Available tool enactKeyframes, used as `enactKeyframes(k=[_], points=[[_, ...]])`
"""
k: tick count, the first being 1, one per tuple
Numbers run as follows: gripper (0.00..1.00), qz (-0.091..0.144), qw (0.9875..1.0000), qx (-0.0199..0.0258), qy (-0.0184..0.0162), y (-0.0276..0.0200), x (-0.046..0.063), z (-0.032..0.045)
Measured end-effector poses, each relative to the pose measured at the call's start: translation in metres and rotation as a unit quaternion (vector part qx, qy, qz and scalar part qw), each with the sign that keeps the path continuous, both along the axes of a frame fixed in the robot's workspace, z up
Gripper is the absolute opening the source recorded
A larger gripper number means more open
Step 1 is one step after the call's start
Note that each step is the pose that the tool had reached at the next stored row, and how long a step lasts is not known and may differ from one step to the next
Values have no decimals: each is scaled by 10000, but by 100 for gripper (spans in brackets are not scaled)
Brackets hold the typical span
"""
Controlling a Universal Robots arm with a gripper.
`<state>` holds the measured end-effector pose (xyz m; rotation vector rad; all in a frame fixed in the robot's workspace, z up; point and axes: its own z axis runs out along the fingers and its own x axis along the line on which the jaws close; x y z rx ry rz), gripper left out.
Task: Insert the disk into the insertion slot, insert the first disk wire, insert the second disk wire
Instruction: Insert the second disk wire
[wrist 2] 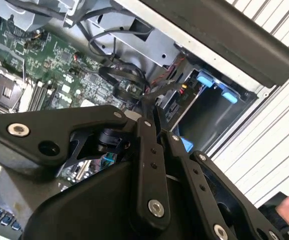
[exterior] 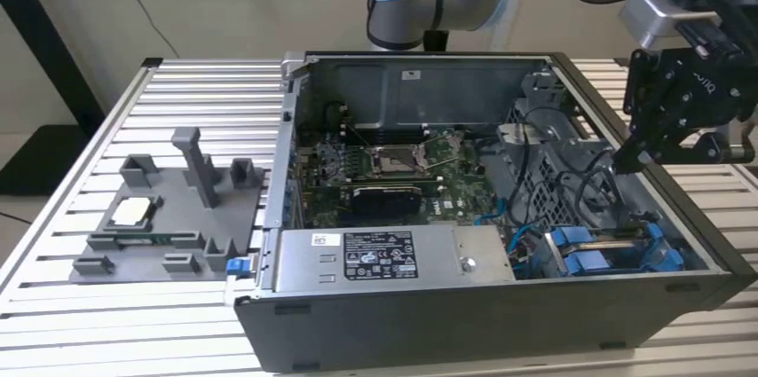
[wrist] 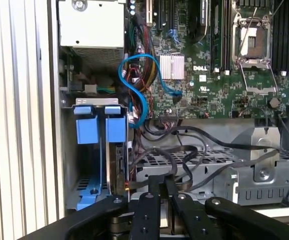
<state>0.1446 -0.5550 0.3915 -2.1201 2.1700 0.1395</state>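
- On the exterior view's left, a grey fixture point(exterior: 166, 217) sits on the desk point(exterior: 106, 324), well apart from my work.
- In the middle, the open case point(exterior: 474, 324) shows its board point(exterior: 391, 168), with the power supply point(exterior: 379, 257) against the near wall.
- Right of the power supply, in the near right corner, the disk point(exterior: 588, 257) sits by its blue carrier in the slot point(wrist: 98, 102). I judge it is already seated.
- Black wires point(wrist: 184, 155) loop just beside the slot, between the disk and me.
- Farthest right, my gripper point(exterior: 622, 162) hangs over the case's right wall, its fingers drawn narrow. A wire is pinched between them.
- From my gripper the disk lies nearer, lower and a little left. Its long edge seems to run along the near wall.
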Motion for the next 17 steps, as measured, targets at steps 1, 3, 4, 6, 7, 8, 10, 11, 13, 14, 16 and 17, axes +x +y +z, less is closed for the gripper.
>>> enactKeyframes(k=[1,3,4,6,7,8,10,11,13,14,16,17], points=[[16,0,10000,0,0,-1,-8,0],[16,0,10000,0,0,-3,-24,0],[16,0,10000,0,0,-4,-32,0],[16,0,10000,-1,0,-7,-49,0],[16,0,10000,-1,0,-10,-57,0],[16,0,10000,-1,0,-15,-65,0],[16,0,10000,1,0,-23,-75,-4],[16,1,10000,0,0,-30,-76,-7],[16,1,10000,-1,0,-55,-79,-16],[16,0,10000,-1,2,-69,-85,-23],[16,0,10000,-1,17,-82,-112,-43],[16,0,10000,-4,32,-89,-126,-51]])
